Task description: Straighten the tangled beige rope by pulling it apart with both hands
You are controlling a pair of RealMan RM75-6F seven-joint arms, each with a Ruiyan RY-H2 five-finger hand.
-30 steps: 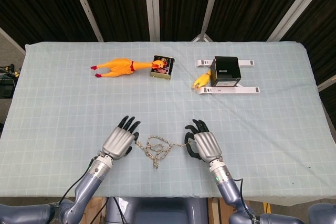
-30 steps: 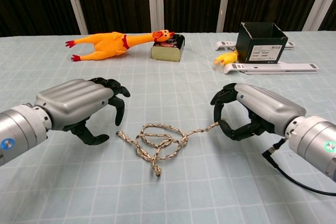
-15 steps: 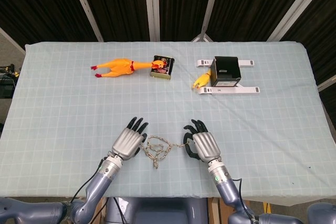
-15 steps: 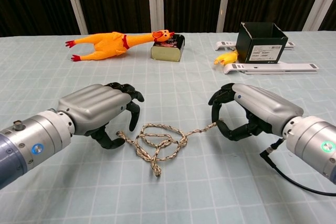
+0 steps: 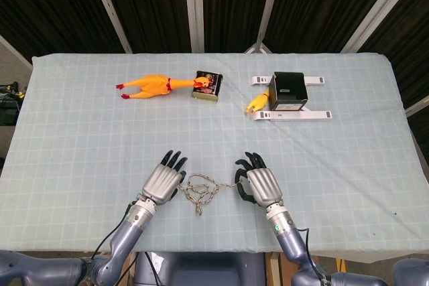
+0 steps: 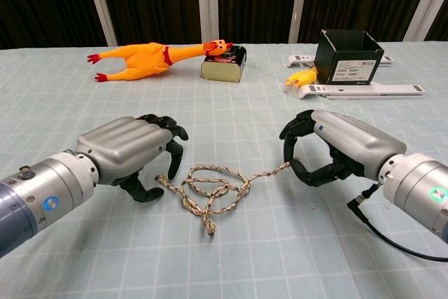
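The tangled beige rope (image 6: 210, 190) lies in loose loops on the cloth near the table's front edge, also seen in the head view as rope (image 5: 200, 189). My left hand (image 6: 129, 152) hovers at its left side, fingers curved down. The rope's left end (image 6: 161, 180) lies in the gap between thumb and fingers, not gripped. My right hand (image 6: 336, 146) sits at the rope's right side and pinches the right end (image 6: 285, 167) between thumb and fingertip. In the head view the left hand (image 5: 163, 180) and right hand (image 5: 260, 185) flank the tangle.
A yellow rubber chicken (image 5: 151, 86) and a small dark tin (image 5: 206, 86) lie at the back left. A black box (image 5: 288, 90) on white strips, with a small yellow toy (image 5: 257, 104) beside it, stands at the back right. A cable (image 6: 392, 236) trails from my right wrist.
My left hand has moved right to the rope's left end and curled its fingers over it. The right hand and the rope have barely shifted.
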